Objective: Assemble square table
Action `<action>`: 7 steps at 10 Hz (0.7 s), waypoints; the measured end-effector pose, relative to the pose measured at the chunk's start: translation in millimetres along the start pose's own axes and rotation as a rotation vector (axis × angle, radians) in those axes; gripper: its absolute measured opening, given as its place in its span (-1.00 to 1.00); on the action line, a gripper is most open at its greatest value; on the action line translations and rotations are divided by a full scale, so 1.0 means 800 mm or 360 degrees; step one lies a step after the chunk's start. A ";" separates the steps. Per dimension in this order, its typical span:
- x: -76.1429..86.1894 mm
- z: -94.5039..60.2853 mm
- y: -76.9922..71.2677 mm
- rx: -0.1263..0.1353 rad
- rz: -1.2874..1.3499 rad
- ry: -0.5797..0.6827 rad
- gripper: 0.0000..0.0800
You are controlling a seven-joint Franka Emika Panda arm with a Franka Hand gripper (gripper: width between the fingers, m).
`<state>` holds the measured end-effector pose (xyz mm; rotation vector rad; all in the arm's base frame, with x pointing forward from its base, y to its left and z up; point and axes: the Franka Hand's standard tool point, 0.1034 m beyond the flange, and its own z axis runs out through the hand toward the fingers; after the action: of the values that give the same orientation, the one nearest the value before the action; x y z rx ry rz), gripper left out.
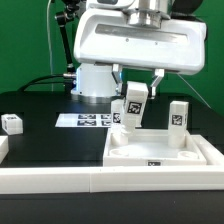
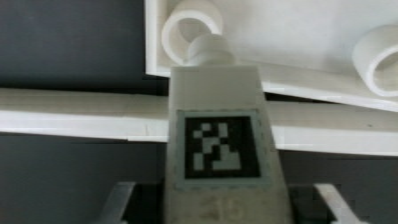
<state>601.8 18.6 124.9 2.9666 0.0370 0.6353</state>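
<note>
My gripper [image 1: 140, 88] is shut on a white peg leg [image 1: 134, 106] with a black-and-white tag and holds it tilted over the front corner of the white square tabletop [image 1: 160, 158] on the exterior view's left. In the wrist view the leg [image 2: 217, 120] runs out from between my fingers [image 2: 139, 198], and its narrow tip points at a round corner socket [image 2: 187, 30] of the tabletop [image 2: 311, 45]. A second leg [image 1: 178, 115] stands upright in the tabletop at the back, on the exterior view's right. A third leg [image 1: 12, 124] lies on the black table at the exterior view's left.
The marker board [image 1: 92, 120] lies flat behind the tabletop, near the robot's base. A long white border rail [image 1: 50, 180] runs along the front of the table; a white band [image 2: 71, 108] crosses the wrist view below the tabletop.
</note>
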 end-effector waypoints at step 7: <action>0.013 -0.004 -0.019 0.0089 0.0111 0.0014 -0.27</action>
<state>610.3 34.4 130.2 3.0306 -0.0492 0.6668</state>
